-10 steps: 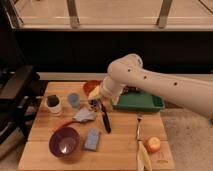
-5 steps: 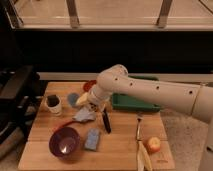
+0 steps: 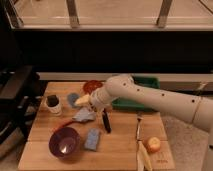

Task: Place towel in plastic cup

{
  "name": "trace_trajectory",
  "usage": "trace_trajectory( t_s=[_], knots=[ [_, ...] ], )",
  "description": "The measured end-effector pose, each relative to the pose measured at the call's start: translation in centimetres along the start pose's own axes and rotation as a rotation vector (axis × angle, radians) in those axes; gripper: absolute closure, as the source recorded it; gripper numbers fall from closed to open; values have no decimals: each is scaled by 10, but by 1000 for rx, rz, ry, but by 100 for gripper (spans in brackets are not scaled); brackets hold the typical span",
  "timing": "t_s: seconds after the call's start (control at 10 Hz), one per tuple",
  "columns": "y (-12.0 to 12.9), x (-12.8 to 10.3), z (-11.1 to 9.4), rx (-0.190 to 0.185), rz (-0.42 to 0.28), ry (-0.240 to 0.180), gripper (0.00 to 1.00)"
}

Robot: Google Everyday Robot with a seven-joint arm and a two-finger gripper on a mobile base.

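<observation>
The towel (image 3: 84,115) is a crumpled grey-blue cloth lying on the wooden table (image 3: 120,150), left of centre. The plastic cup (image 3: 73,99) is small and light blue, and stands upright just behind the towel. My gripper (image 3: 86,102) is at the end of the white arm (image 3: 150,100), which reaches in from the right. The gripper hovers right next to the cup's right side and high above the towel's far edge. Part of the cup is hidden behind the gripper.
A white mug (image 3: 53,105) stands left of the cup. A red bowl (image 3: 92,86) and a green tray (image 3: 145,92) are behind. A purple bowl (image 3: 64,141), blue sponge (image 3: 92,139), black marker (image 3: 106,121), fork (image 3: 138,127), apple (image 3: 153,144) and banana (image 3: 142,159) lie in front.
The arm has shifted a little, bringing the gripper down beside the blue cup and over the towel. The objects on the table have not moved.
</observation>
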Motion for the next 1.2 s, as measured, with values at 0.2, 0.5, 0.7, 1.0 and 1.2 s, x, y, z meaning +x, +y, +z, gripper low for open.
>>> trace_trajectory(
  t_s=[0.2, 0.5, 0.7, 1.0, 1.2],
  knots=[
    [2, 0, -1, -36, -4, 1, 22],
    [1, 4, 8, -13, -7, 9, 22],
    [-7, 10, 29, 38, -6, 26, 22],
    [-20, 13, 54, 86, -28, -2, 22],
    [-28, 9, 64, 96, -38, -23, 22]
  ],
)
